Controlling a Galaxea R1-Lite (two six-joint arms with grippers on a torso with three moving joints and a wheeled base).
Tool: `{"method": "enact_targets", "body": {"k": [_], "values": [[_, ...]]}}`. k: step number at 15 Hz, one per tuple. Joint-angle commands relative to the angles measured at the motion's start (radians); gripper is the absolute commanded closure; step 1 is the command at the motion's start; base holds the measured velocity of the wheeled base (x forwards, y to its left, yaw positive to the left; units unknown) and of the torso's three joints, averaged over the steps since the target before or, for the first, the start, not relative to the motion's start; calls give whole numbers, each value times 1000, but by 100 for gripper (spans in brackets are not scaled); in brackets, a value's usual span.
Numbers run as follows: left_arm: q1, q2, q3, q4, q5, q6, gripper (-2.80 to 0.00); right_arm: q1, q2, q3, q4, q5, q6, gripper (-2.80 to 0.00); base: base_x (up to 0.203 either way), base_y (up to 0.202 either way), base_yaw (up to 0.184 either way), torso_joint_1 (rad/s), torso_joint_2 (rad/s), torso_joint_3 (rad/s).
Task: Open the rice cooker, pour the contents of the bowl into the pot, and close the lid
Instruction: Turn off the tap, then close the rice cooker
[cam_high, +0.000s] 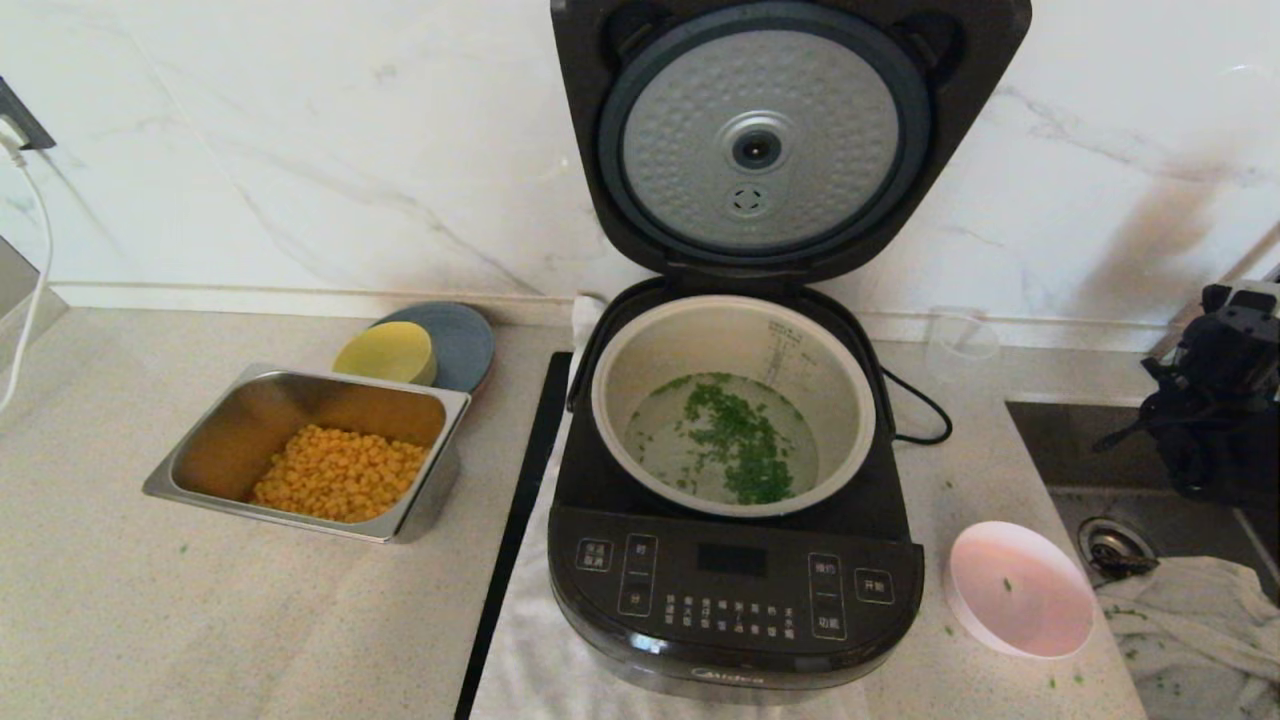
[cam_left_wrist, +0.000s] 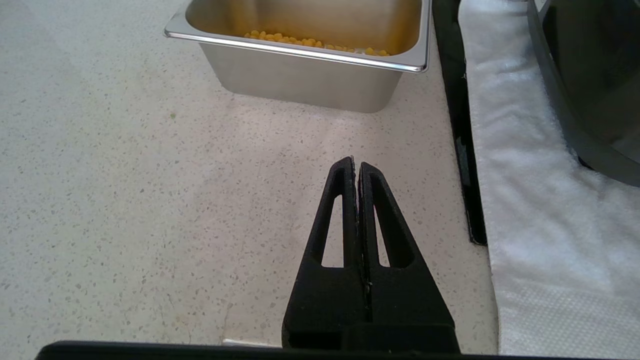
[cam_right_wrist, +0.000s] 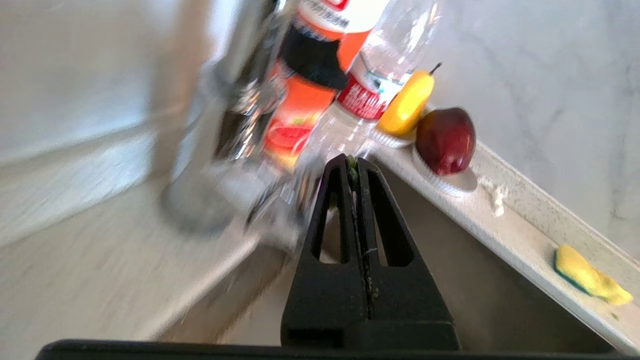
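The black rice cooker (cam_high: 735, 590) stands at the centre of the counter with its lid (cam_high: 760, 140) swung fully up, the dimpled silver disc facing me. The grey-beige pot (cam_high: 612, 400) inside holds chopped green herb bits (cam_high: 740, 440) floating in shallow water. The pink-white bowl (cam_high: 1020, 590) sits on the counter right of the cooker, with only a stray green speck in it. My right arm (cam_high: 1225, 390) hangs over the sink; its gripper (cam_right_wrist: 354, 165) is shut, with a small green bit stuck at the tips. My left gripper (cam_left_wrist: 356, 167) is shut above bare counter near the steel tray.
A steel tray (cam_high: 270, 512) of corn kernels sits left of the cooker, with a yellow bowl (cam_high: 385, 352) and a grey plate (cam_high: 462, 340) behind it. A sink (cam_high: 1100, 450) and a white cloth (cam_high: 1190, 620) lie at the right. Bottles (cam_right_wrist: 300, 95), fruit (cam_right_wrist: 445, 140) and a sponge (cam_right_wrist: 590, 275) line the sink ledge.
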Motion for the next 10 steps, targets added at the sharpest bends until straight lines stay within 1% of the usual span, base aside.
{"method": "enact_targets", "body": {"k": [1, 3, 5, 7, 8, 9, 10], "values": [[0, -1, 8, 0, 0, 0, 0, 29, -160, 155, -18, 2, 4, 0, 0, 0, 0, 0, 0, 0], [0, -1, 8, 0, 0, 0, 0, 57, -287, 267, -24, 15, 6, 0, 0, 0, 0, 0, 0, 0], [0, -1, 8, 0, 0, 0, 0, 96, -409, 348, -17, 28, 6, 0, 0, 0, 0, 0, 0, 0], [0, -1, 8, 0, 0, 0, 0, 164, -534, 397, 45, 56, 7, 0, 0, 0, 0, 0, 0, 0], [0, -1, 8, 0, 0, 0, 0, 201, -591, 401, 107, 75, 11, 0, 0, 0, 0, 0, 0, 0], [0, -1, 8, 0, 0, 0, 0, 242, -652, 392, 217, 101, 26, 0, 0, 0, 0, 0, 0, 0], [0, -1, 8, 0, 0, 0, 0, 283, -700, 363, 376, 126, 55, 0, 0, 0, 0, 0, 0, 0]]}}
